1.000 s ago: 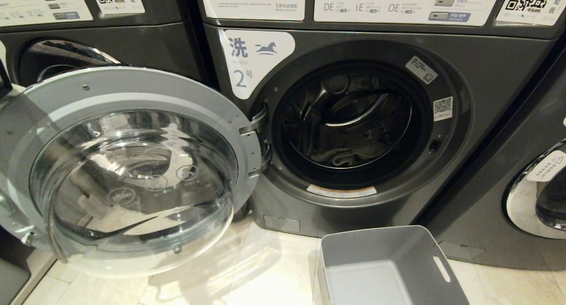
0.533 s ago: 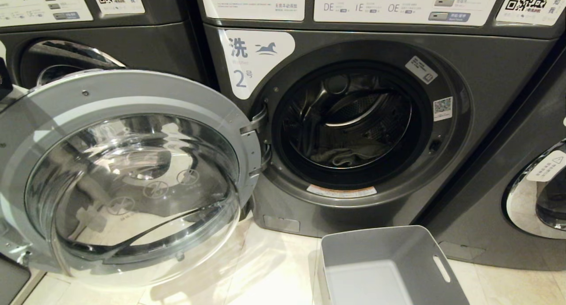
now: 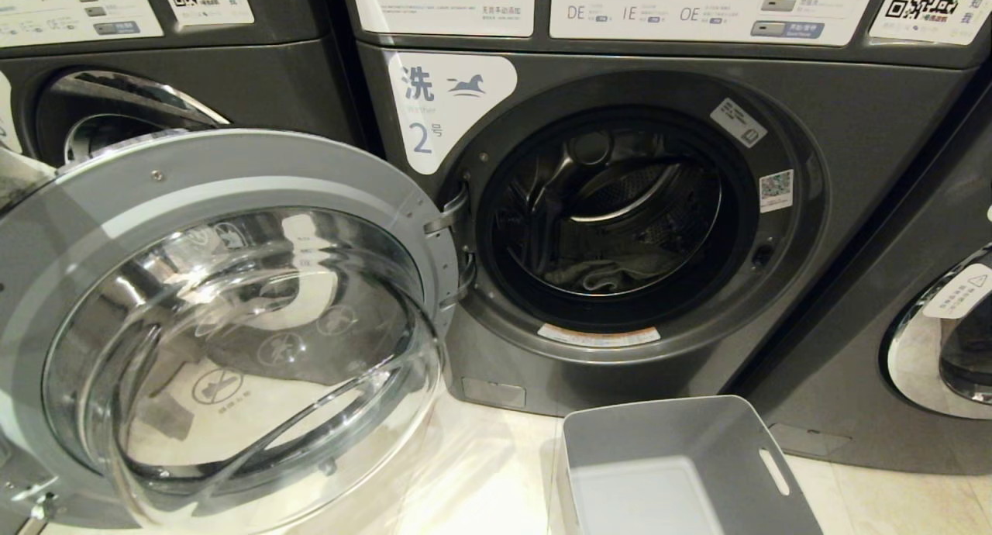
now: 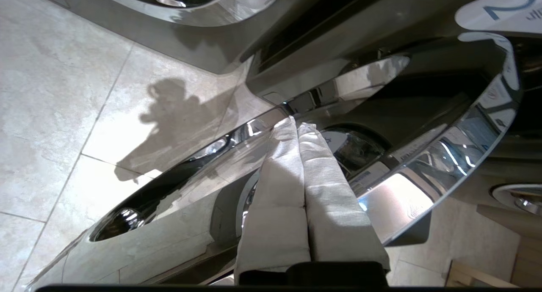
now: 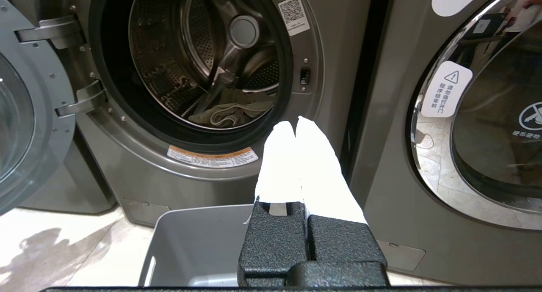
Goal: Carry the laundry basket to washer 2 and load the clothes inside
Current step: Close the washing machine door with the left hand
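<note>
Head view: washer 2 [image 3: 852,132] stands in the middle of a row of dark grey machines, marked by a white label [image 3: 446,105] with a blue "2" and a horse logo. Its round glass door [image 3: 225,333] is swung wide open to the left on its hinges, chrome ring and clear bowl facing the camera. Inside the drum [image 3: 612,209] the clothes [image 3: 601,274] lie as a small grey-green bundle at the bottom. The laundry basket [image 3: 682,465] sits on the pale tiled floor [image 3: 480,481] just in front of the washer, below and right of the opening, with nothing visible inside it. Only the left gripper's fingers show here, at the left edge behind the door's rim.

Left wrist view: the left gripper [image 4: 296,122], its two white-covered fingers [image 4: 279,190] pressed together with nothing between them, rests its tips against the chrome ring of the open door [image 4: 423,173]. The "2" label [image 4: 504,8] is in the far corner, and tiled floor [image 4: 63,93] lies beyond the door.

Right wrist view: the right gripper [image 5: 296,125] is closed and empty, its fingers [image 5: 322,173] touching, held above the near edge of the laundry basket [image 5: 199,241]. It points at washer 2 [image 5: 338,29], where the clothes [image 5: 230,112] lie low in the drum [image 5: 190,50]. The neighbouring washer [image 5: 465,135] with its door shut stands alongside.
</note>
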{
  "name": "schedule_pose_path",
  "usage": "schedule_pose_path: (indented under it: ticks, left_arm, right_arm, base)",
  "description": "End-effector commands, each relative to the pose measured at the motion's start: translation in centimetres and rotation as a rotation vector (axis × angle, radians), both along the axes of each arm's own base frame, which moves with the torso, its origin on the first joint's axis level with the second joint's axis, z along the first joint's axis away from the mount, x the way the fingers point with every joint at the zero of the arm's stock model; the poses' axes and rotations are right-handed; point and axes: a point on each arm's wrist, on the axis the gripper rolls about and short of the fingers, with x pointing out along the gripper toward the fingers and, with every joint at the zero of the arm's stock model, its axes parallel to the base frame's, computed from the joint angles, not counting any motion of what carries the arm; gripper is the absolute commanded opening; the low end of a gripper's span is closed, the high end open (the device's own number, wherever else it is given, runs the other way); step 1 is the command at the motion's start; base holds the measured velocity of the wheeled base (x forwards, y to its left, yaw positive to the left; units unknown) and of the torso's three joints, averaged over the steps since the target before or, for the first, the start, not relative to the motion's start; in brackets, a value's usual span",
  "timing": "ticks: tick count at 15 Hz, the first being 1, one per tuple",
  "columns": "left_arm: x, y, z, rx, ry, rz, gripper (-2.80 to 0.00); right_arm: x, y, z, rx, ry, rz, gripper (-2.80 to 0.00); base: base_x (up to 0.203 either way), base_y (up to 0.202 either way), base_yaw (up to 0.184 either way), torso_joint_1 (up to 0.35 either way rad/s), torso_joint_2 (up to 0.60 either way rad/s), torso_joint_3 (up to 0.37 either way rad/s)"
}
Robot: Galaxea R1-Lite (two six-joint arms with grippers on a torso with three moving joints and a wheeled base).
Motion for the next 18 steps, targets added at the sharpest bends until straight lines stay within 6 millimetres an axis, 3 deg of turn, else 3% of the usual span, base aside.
schedule_pose_path:
  ticks: [1,18]
  left_arm:
    - [-0.9,-0.6,0.5,-0.004,-0.014,-0.01,-2.8]
    - [-1.5,-5.4,-0.9,-0.113,0.1,-0.168,-2.8]
  right_arm:
    - [0.4,0.0,-1.1,-0.001,0.039,0.001,-2.8]
    - [0.4,0.0,-1.1,-0.001,0.039,0.001,-2.8]
  base:
    - [0.0,0.0,0.0,0.0,0.0,0.0]
    - [0.0,0.0,0.0,0.0,0.0,0.0]
